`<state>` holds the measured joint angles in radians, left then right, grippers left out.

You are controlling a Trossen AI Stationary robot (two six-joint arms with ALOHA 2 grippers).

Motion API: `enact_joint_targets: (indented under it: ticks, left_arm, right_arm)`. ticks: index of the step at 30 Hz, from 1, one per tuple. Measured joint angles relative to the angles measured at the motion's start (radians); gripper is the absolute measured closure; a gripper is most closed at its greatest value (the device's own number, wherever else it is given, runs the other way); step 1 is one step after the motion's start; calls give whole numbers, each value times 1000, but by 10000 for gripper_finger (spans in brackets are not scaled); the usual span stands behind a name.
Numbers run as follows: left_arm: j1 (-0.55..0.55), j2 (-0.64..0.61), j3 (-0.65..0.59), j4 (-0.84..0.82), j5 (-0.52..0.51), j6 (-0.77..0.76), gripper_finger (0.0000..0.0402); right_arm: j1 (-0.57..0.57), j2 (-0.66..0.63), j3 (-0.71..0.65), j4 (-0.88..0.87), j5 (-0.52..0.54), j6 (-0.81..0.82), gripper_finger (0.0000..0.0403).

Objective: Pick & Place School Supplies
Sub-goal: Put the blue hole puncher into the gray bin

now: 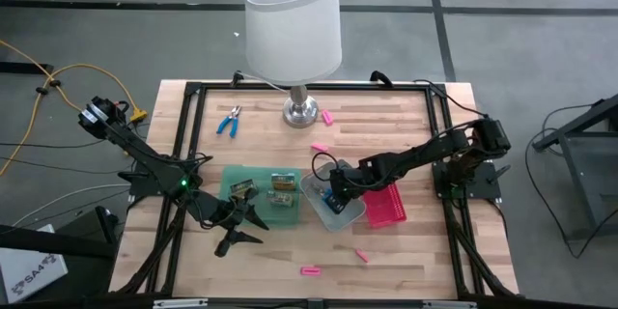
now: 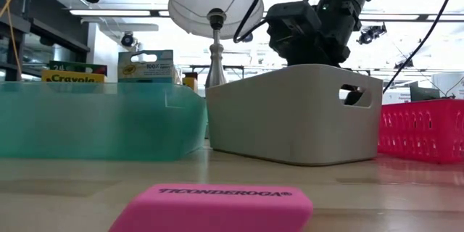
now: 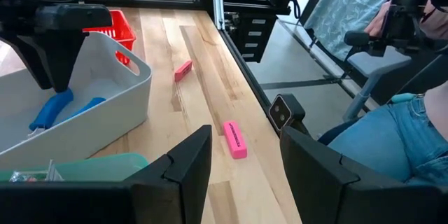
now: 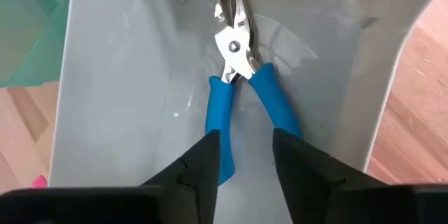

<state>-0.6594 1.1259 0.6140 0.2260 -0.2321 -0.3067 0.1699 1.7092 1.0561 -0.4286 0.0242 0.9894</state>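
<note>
While the left gripper point(image 1: 253, 224) hangs spread and empty, the green tray point(image 1: 230, 176) just beyond it holds three crayon packs point(image 1: 281, 182). Right of that, the right gripper point(image 1: 331, 196), fingers parted, hovers over the grey tray point(image 4: 105, 77), directly above one blue-handled pliers point(image 4: 238, 77); a second pair point(image 1: 229, 122) lies far off.

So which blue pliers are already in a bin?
The blue-handled pliers lying in the grey bin under the right gripper; the other pair lies on the table.
</note>
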Motion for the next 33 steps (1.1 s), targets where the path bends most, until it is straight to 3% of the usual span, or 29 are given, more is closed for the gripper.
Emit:
enact_joint_targets:
  ticks: [17, 33]
  left_arm:
    - [0, 0, 0, 0, 0, 1, 236]
    - [0, 0, 0, 8, 0, 3, 236]
  right_arm:
    - [-16, -2, 0, 82, -64, -119, 304]
    - [-27, -131, 1, 127, -125, -304, 329]
